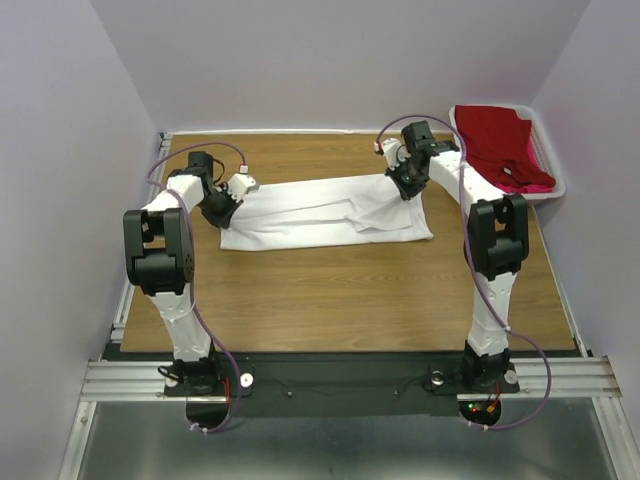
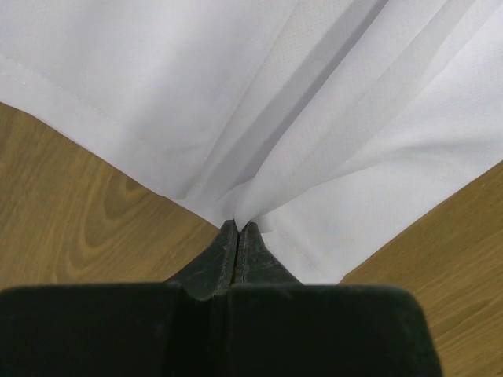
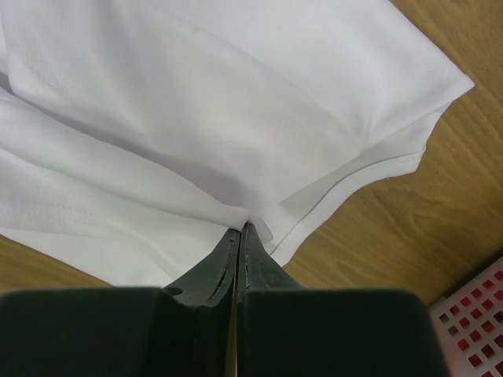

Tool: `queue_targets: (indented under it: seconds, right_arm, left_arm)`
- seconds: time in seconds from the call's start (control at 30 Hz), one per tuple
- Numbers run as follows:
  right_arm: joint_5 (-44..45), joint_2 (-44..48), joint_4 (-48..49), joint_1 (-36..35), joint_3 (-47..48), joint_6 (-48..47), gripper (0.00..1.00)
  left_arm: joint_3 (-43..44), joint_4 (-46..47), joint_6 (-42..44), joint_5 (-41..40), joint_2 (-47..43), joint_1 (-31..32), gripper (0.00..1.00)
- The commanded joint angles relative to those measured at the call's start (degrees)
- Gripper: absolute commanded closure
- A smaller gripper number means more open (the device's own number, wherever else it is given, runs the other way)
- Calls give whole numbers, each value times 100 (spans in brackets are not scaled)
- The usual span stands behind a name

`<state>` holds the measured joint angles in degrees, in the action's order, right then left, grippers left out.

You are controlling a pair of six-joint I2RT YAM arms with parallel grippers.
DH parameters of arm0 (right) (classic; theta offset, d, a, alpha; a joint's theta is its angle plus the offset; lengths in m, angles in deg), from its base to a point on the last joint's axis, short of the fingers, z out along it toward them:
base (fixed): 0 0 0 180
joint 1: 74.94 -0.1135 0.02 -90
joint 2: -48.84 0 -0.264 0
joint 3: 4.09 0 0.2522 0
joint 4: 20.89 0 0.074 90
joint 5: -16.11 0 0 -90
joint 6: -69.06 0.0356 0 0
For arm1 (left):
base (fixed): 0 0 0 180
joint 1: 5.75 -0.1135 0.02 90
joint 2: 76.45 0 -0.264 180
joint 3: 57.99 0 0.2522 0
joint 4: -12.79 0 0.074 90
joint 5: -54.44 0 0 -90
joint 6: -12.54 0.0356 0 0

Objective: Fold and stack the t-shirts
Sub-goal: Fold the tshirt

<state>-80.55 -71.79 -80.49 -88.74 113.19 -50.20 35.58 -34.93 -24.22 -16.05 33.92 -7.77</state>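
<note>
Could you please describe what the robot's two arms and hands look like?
Both the left arm and right arm have white links with boxy black joints, and a thin purple cable loops along each. The left hand and right hand end in dark tapered fingers.
</note>
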Motion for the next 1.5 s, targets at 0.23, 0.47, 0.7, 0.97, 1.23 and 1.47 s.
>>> queue_targets:
  seconds: [0.23,0.47,0.7,0.97,1.23,1.47]
  right_arm:
    - [-125,84,58,378,599,754,46]
    - [-1082,795,-486,1002,-138,878,45]
    - [-1505,1210,-487,1002,-1414,956,50]
    - [-1303,832,-153,1011,-1677,1194,50]
    - [-1224,427,-3,1011,-1801,1317,61]
    - [-961,514,-12,1011,-1923,1238,100]
  left_arm:
    - [448,99,-471,220,-286,-246,56]
    - [-429,-49,-604,668,-1173,-668,46]
    - [-1459,257,-884,800,-1659,-686,38]
    - [-1486,521,-1263,756,-1273,-694,37]
    - [-1468,680,-1447,756,-780,-686,49]
    - [-1705,487,-1342,783,-858,-738,98]
